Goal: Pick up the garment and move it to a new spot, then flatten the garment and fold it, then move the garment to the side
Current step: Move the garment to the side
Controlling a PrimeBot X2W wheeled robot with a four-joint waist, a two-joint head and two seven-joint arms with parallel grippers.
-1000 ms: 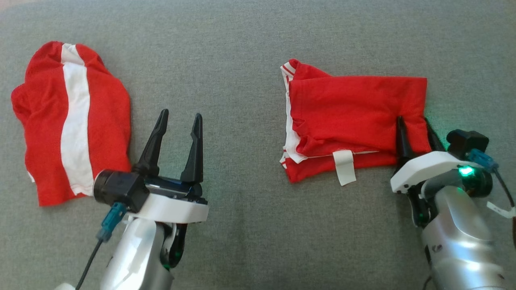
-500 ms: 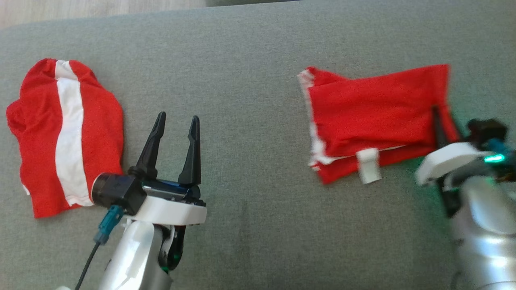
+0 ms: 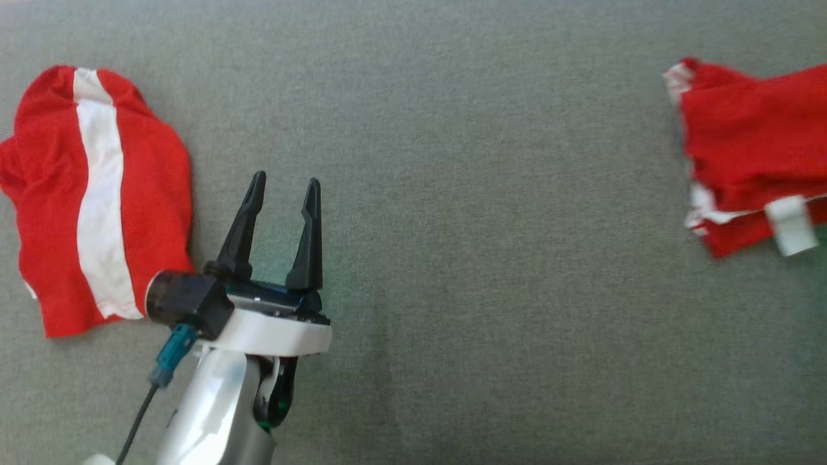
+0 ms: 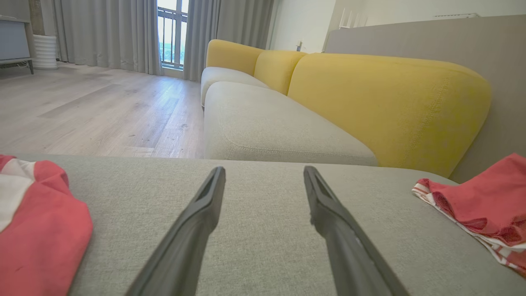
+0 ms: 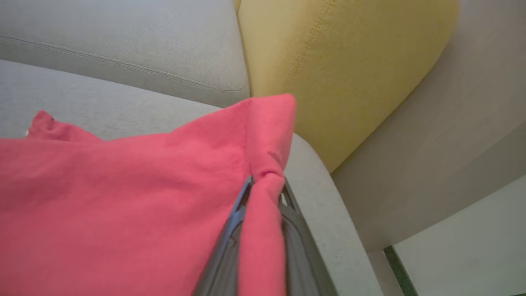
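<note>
Biggest thing here is the grey cushion [image 3: 491,258], a wide flat upholstered surface that's carrying everything. Behind it in the left wrist view a sofa with yellow backrests [image 4: 386,102] is sitting next to a wooden floor [image 4: 102,107], with grey curtains [image 4: 107,33] hanging at the window.

The folded red garment [image 3: 756,148] is lying way over at the right edge of the head view, partly cut off by the frame, with its white trim showing along the left side. In the right wrist view its corner is bunching up near the cushion's edge, close to the yellow backrest. A second one, the red garment with a white stripe [image 3: 97,200], is lying crumpled at the far left, well apart from the folded one.

The left end effector [image 3: 285,179] is hovering over bare cushion just beside the striped garment, fingers spread wide and gripping nothing, which the left wrist view is showing too [image 4: 264,169].

The right end effector [image 5: 266,181] is pinching down on a corner of the folded red garment, with the cloth squeezed into a pleat between the two dark fingers [image 5: 230,230].

Smallest bit: a white tag [image 3: 789,225] is sticking out from the garment's lower edge, looking a bit blurry.
</note>
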